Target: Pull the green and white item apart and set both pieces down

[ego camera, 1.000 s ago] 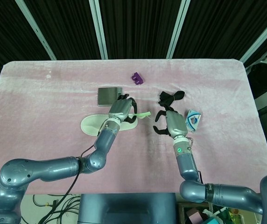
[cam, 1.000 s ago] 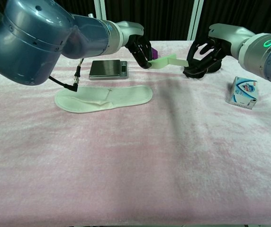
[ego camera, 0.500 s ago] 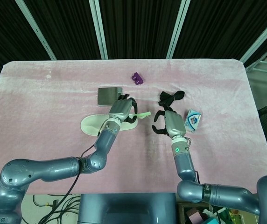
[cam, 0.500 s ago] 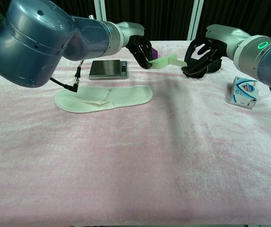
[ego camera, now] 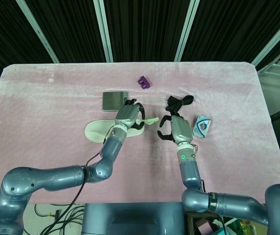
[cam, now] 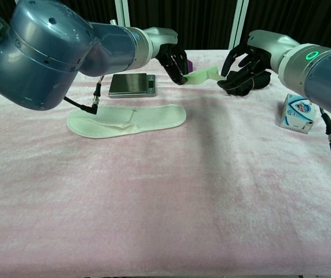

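The green and white item is a thin strip point(ego camera: 150, 120), pale green with a whiter free end point(cam: 210, 73). My left hand point(ego camera: 128, 114) pinches its left end and holds it a little above the table, also seen in the chest view point(cam: 174, 59). My right hand point(ego camera: 172, 128) hovers just right of the strip's free end with its fingers spread and curved. In the chest view the right hand point(cam: 245, 57) has its fingertips close beside the white end. I cannot tell whether they touch it. Nothing shows inside that hand.
A white insole point(ego camera: 100, 131) lies flat under my left forearm. A grey scale point(ego camera: 114, 100) sits behind it. A black cloth item point(ego camera: 180, 102) lies behind my right hand, a blue and white box point(ego camera: 202, 126) to its right, and a purple object point(ego camera: 144, 82) further back.
My right hand has moved left, closer to the strip's free end. The left hand and the strip have stayed where they were.
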You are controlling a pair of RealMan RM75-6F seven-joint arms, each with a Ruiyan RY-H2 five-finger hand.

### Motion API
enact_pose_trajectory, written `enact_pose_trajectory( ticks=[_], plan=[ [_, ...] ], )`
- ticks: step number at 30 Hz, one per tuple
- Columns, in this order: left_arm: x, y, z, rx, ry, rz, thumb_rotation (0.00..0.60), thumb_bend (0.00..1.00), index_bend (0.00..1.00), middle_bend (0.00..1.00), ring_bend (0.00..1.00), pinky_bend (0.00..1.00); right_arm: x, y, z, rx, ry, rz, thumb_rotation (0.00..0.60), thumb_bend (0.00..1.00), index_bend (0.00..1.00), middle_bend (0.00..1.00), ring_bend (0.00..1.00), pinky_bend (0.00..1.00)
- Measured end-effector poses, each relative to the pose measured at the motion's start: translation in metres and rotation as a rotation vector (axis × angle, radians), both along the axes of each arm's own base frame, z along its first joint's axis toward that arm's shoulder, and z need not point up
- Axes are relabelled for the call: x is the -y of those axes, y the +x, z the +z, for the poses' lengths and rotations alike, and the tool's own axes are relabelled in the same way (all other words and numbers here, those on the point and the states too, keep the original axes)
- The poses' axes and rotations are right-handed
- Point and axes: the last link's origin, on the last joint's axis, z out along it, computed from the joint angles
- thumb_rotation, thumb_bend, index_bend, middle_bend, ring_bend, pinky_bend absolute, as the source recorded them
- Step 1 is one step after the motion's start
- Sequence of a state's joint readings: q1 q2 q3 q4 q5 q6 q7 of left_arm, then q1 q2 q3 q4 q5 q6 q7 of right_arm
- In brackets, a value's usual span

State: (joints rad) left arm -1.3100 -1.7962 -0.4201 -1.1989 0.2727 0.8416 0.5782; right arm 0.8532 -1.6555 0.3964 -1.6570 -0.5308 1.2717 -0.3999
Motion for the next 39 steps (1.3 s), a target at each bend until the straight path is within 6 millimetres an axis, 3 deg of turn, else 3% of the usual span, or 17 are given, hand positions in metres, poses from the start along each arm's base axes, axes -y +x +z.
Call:
enact_pose_trajectory(
  ticks=[18,30,39],
  plan=[
    [0.0024,0.0012,-0.0009,0.015,-0.007,-0.003,0.600,0.49,0.69,0.23,0.00,0.00,0.0007,-0.0008,-0.0045,-0.014,-0.006,-0.021,0.600,0.27,0.56,0.13,0.14,0.21],
    [0.0029,0.0013,-0.0019,0.014,-0.010,-0.005,0.600,0.49,0.69,0.23,0.00,0.00,0.0009,-0.0014,-0.0046,-0.008,-0.006,-0.021,0.600,0.39,0.59,0.14,0.15,0.21],
    [0.0034,0.0022,-0.0016,0.022,-0.010,-0.005,0.600,0.49,0.69,0.23,0.00,0.00,0.0000,0.0003,-0.0061,-0.011,0.000,-0.015,0.600,0.49,0.71,0.14,0.17,0.21]
  ],
)
